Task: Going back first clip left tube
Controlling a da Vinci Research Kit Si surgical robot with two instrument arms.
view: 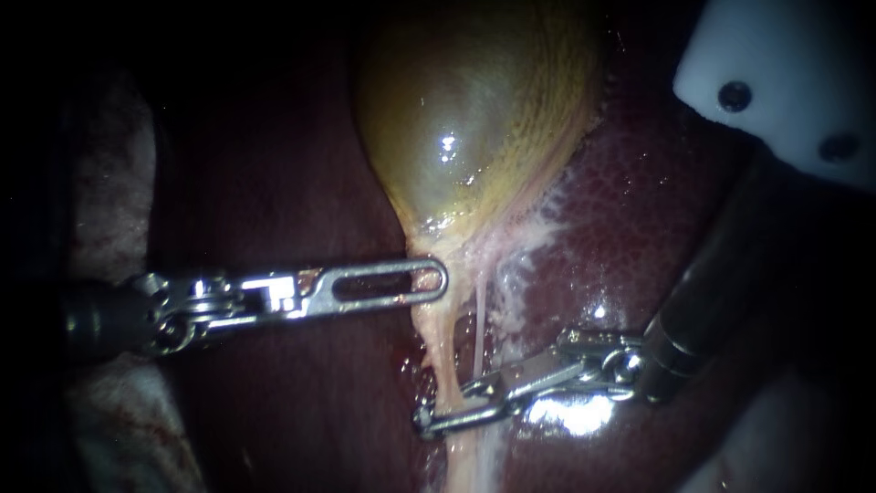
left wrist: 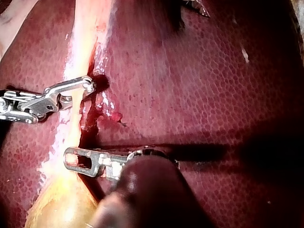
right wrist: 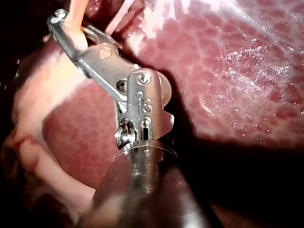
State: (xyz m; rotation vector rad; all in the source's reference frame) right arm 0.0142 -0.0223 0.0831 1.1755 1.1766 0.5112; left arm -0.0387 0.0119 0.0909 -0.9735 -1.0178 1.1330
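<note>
Showing olive-yellow on gallbladder (view: 474, 110), shading to greenish-brown at centre, glinting white at one wet highlight. Fading to pale cream-pink on left tube (view: 441, 356) below gallbladder. Spreading dark maroon across liver (view: 657, 210) right of gallbladder, mottling in fine paler net-like cells, fraying into whitish webbing along gallbladder's edge. Gleaming silver on left instrument (view: 433, 278) at gallbladder's neck and right instrument (view: 449, 406) below it, darkening to black on shafts. Standing out white, dotted with two dark holes, on plastic block (view: 785, 82) right of gallbladder.

The pale cream, glistening left tube (view: 437, 351) hangs from the neck of the yellow-green gallbladder (view: 474, 119), running straight toward the near edge over dark red liver (view: 283, 183).
</note>
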